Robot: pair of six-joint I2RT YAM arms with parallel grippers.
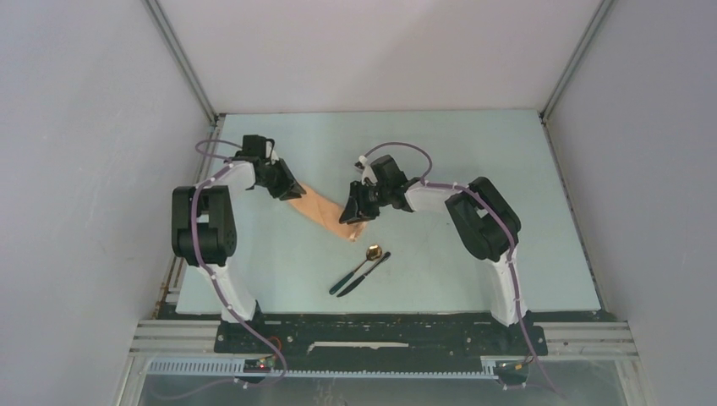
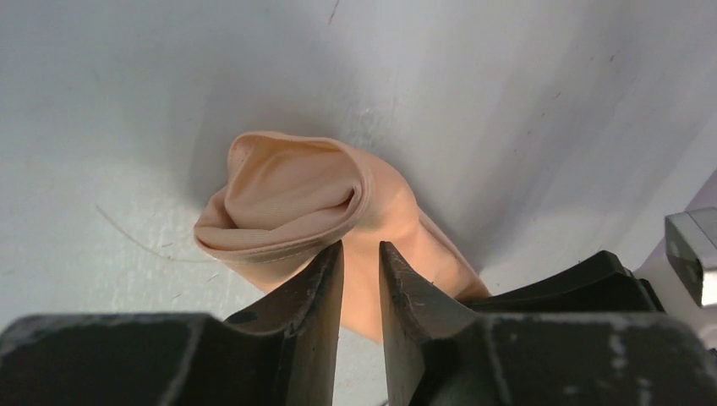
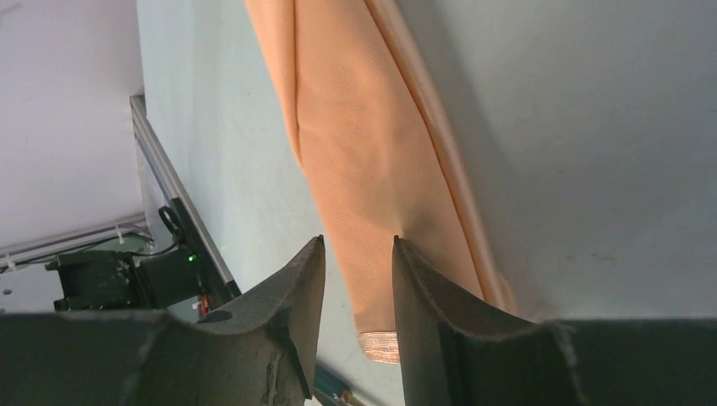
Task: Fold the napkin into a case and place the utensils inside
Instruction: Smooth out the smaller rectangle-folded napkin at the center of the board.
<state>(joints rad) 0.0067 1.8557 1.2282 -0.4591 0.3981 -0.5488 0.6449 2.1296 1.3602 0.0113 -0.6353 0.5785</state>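
The peach-tan napkin [image 1: 323,207] lies on the table folded into a narrow strip, running diagonally between the two grippers. My left gripper [image 1: 294,194] hovers at its far-left end, jaws a narrow gap apart; in the left wrist view [image 2: 362,245] the napkin's rolled end [image 2: 287,190] lies just past the fingertips. My right gripper [image 1: 349,216] is open over the near-right end [image 3: 372,169]; the hem shows between the jaws [image 3: 358,241]. The gold-bowled spoon [image 1: 374,251] and the dark knife [image 1: 365,273] lie side by side on the table, nearer than the napkin.
The pale table [image 1: 473,152] is boxed in by white walls at the back and sides. A metal rail [image 1: 380,348] runs along the near edge by the arm bases.
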